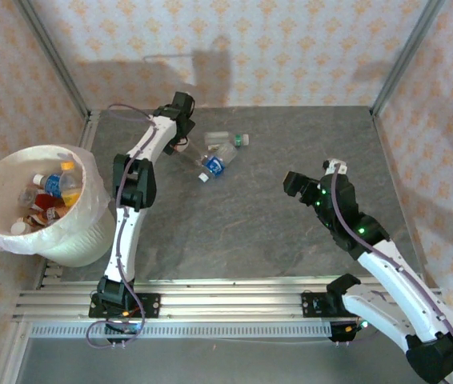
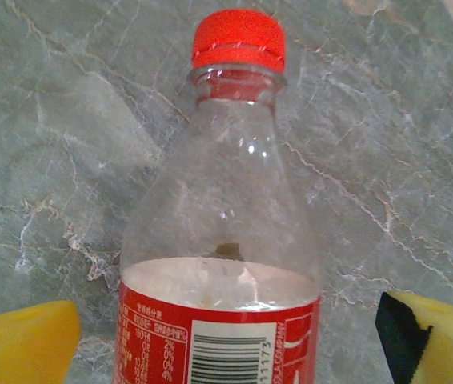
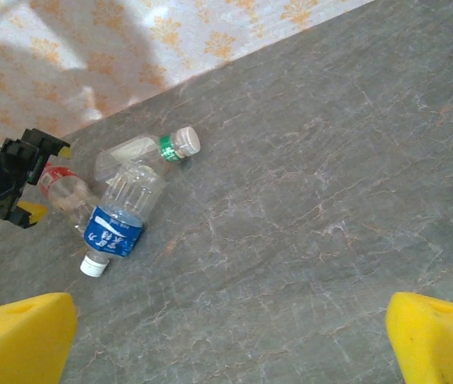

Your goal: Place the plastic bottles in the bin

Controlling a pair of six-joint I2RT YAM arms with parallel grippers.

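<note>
The left arm (image 1: 126, 232) reaches far forward with its elbow bent and its forearm stretched out. The left gripper (image 3: 48, 181) points low along the surface, its yellow fingers (image 2: 18, 344) spread wide and neither pad pressing on anything. The right arm (image 1: 386, 272) is folded nearer its base with the wrist raised. The right gripper (image 3: 230, 344) tilts forward and down, its jaws wide apart.
</note>
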